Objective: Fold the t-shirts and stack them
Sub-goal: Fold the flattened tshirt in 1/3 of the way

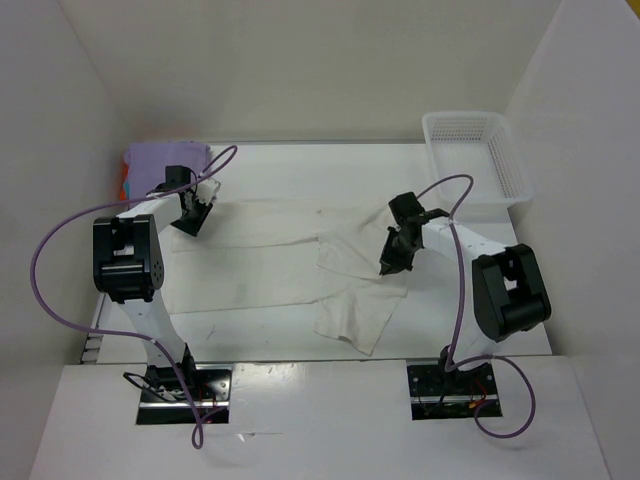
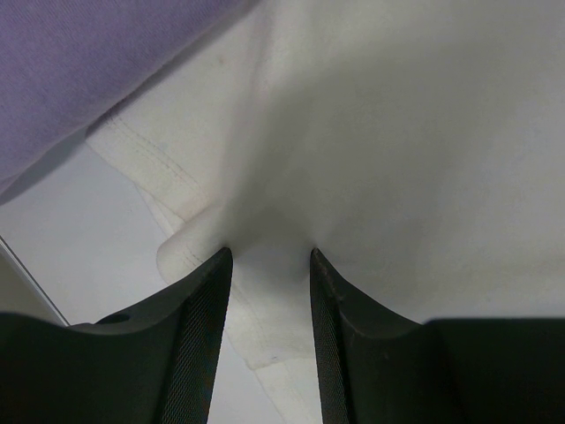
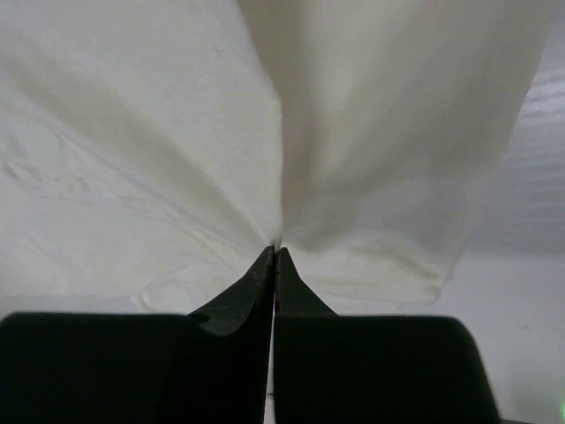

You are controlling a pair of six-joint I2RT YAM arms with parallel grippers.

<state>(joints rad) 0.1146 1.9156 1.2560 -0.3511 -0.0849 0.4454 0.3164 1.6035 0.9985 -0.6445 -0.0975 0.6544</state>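
Two grippers were at the off-white shirt spread across the table: left gripper part open around a bunched fold, right gripper pinched tight on cloth.

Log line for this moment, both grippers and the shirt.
left gripper: jaws part open around off-white shirt hem | right gripper: shut on off-white shirt | purple shirt: far left corner

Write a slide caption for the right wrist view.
Right pincer shut on a pinched fold of the off-white t-shirt, cloth fanning away from its tips.
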